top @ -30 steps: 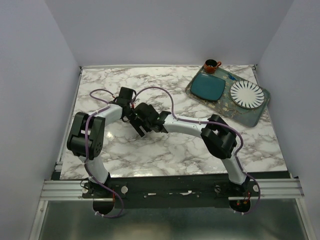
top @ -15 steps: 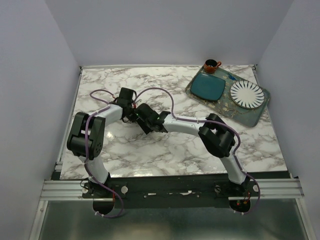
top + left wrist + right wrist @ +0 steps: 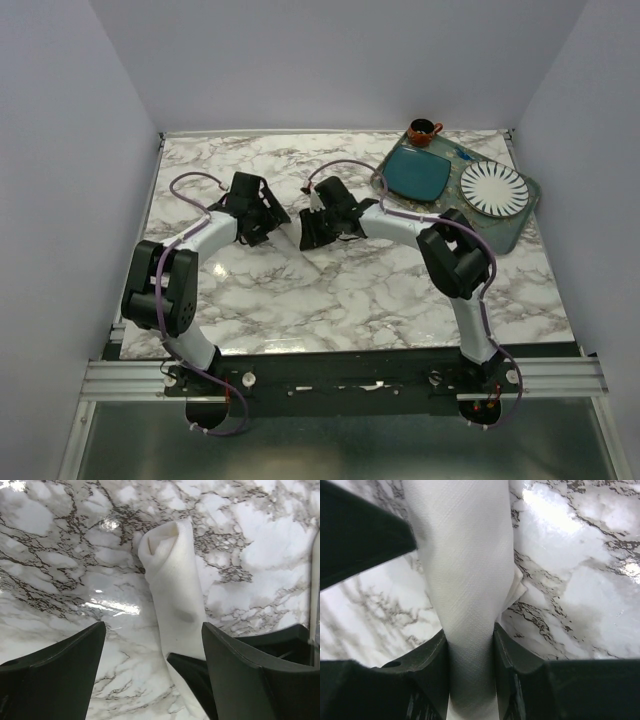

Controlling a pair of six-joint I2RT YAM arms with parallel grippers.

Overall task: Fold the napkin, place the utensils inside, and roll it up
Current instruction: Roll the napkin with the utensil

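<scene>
White-grey marbled table (image 3: 350,300) enclosed by plain pale lavender walls (image 3: 330,60).

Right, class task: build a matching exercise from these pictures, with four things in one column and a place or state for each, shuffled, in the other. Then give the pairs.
Column one
1. napkin
2. brown cup
3. white ribbed plate
4. teal plate

Column two
A. on the right side of the tray
B. rolled up on the marble table
C. farthest back, behind the teal plate
D. on the left side of the tray

Pairs: 1-B, 2-C, 3-A, 4-D
</scene>
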